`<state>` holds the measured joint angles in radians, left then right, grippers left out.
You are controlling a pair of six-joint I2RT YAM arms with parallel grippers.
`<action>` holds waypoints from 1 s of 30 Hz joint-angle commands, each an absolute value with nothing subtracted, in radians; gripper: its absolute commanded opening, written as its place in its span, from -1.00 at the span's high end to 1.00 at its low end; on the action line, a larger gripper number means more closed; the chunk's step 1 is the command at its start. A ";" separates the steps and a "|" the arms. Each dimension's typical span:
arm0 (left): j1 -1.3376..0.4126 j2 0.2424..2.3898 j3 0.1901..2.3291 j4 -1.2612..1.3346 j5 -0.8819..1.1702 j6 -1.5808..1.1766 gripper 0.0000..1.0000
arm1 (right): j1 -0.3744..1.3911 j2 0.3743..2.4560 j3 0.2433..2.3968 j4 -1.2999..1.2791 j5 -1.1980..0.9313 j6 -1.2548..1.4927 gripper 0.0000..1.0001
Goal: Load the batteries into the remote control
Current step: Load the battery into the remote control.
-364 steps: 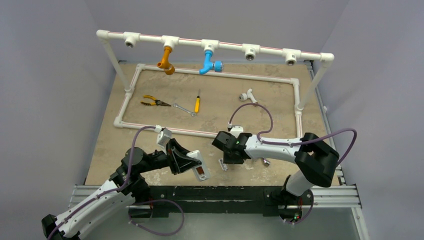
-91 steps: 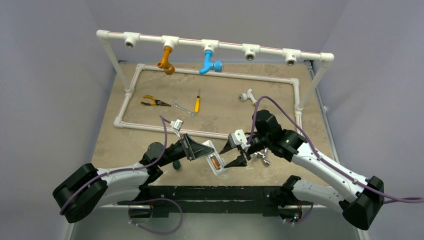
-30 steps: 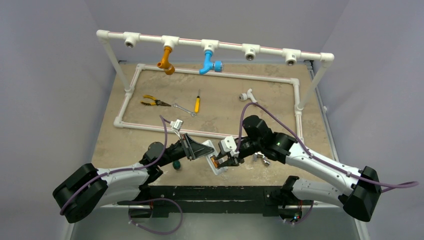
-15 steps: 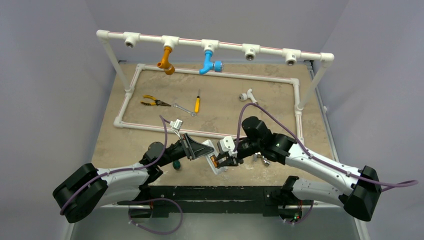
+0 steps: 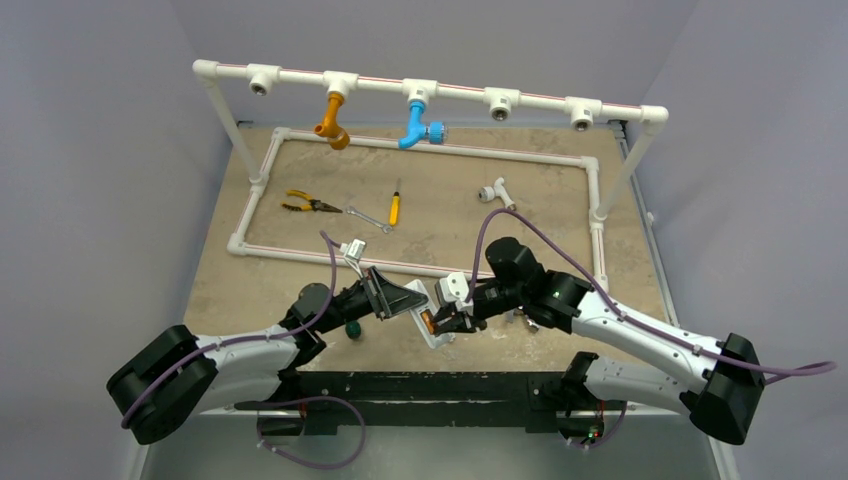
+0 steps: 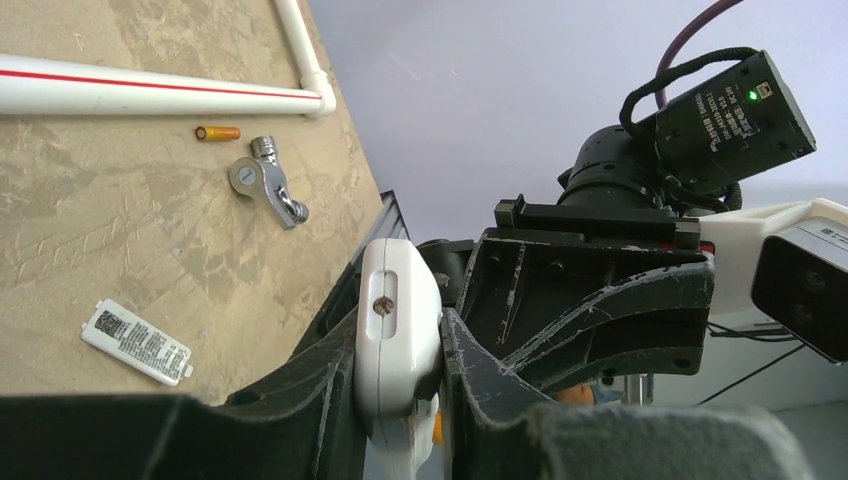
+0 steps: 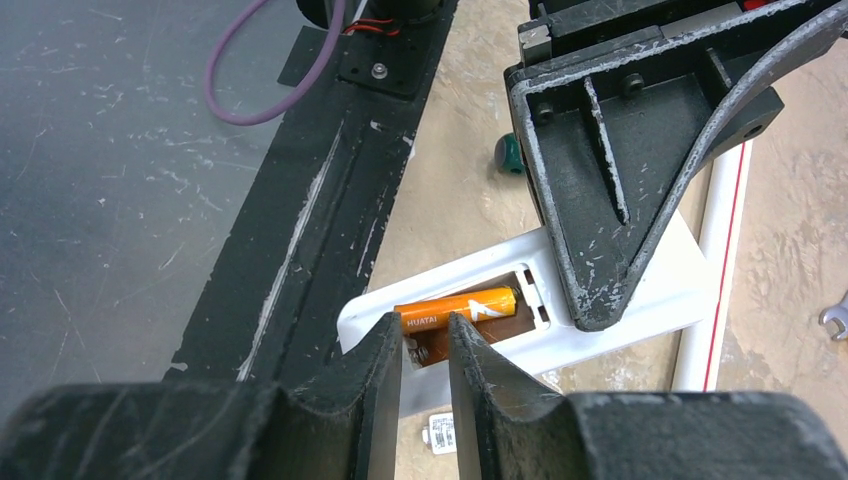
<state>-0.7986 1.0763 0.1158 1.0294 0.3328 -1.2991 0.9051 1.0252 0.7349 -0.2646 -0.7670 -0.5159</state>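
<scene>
My left gripper (image 5: pixel 405 302) is shut on the white remote control (image 5: pixel 438 335) and holds it above the table's near edge, battery bay facing up. In the left wrist view the remote (image 6: pixel 398 340) is clamped edge-on between the fingers. One orange battery (image 7: pixel 480 305) lies in the bay. My right gripper (image 7: pixel 425 345) has its tips on that battery's left end, jaws nearly shut with a narrow gap and nothing between them. It shows in the top view (image 5: pixel 447 322). A second battery (image 6: pixel 218 132) lies on the table by the white pipe.
The white battery cover (image 6: pixel 136 342) lies label-up on the table below the remote. A metal fitting (image 6: pixel 268 186) lies near the loose battery. A small green object (image 5: pixel 352 328) sits by the left arm. The white pipe frame (image 5: pixel 300 252), pliers, wrench and screwdriver lie farther back.
Three seconds ago my right gripper was wide open beside the remote; it has since moved onto the bay and closed to a narrow gap. Over the last second almost nothing moved.
</scene>
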 commanded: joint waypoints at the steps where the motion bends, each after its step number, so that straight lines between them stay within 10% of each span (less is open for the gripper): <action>1: -0.803 1.077 0.142 1.138 0.350 -1.328 1.00 | 0.908 1.030 0.731 -0.231 -0.719 -0.522 0.57; 30: -0.803 1.090 0.155 1.157 0.368 -1.333 1.00 | 0.907 1.135 0.823 -0.316 -0.735 -0.604 0.51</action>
